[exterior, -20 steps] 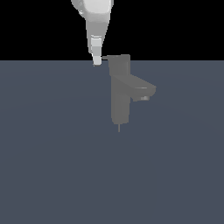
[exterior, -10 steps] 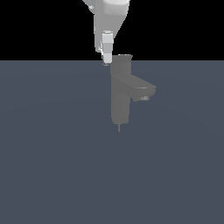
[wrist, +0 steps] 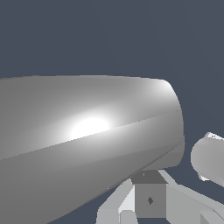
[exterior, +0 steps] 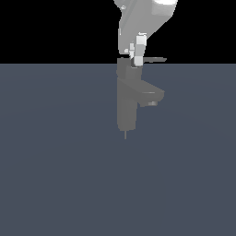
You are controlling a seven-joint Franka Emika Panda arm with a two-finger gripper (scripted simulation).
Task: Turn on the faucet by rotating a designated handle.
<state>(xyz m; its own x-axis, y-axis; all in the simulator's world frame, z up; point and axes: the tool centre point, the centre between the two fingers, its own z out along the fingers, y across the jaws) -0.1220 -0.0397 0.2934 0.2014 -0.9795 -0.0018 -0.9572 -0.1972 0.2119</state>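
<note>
**Gripper at the hub, lever running off to three o'clock**

Nearest the exterior camera is the bare slate-blue desk, with nothing else on it in view. Standing on it, about mid-frame, is the faucet: an upright squarish grey column with a short thick spout angling out toward four o'clock.

On top of the column sits the blocky hub, and from it the handle shows as a long, thin, flat sliver whose long axis runs nearly level toward three o'clock in the exterior view, just at the desk's far edge against the black background.

The gripper hangs down from twelve o'clock and sits right at the hub end of the handle, overlapping the top of the column. Two pale fingers are visible; whether the jaws are spread or closed, and whether they touch the lever, cannot be told from here.

The wrist view is mostly filled by a large shiny grey part of the faucet, so it gives little help.

Judged from this, the free length of the handle lies at three o'clock from the gripper, so the turn would likely come from pushing sideways against the lever near its root.
</note>
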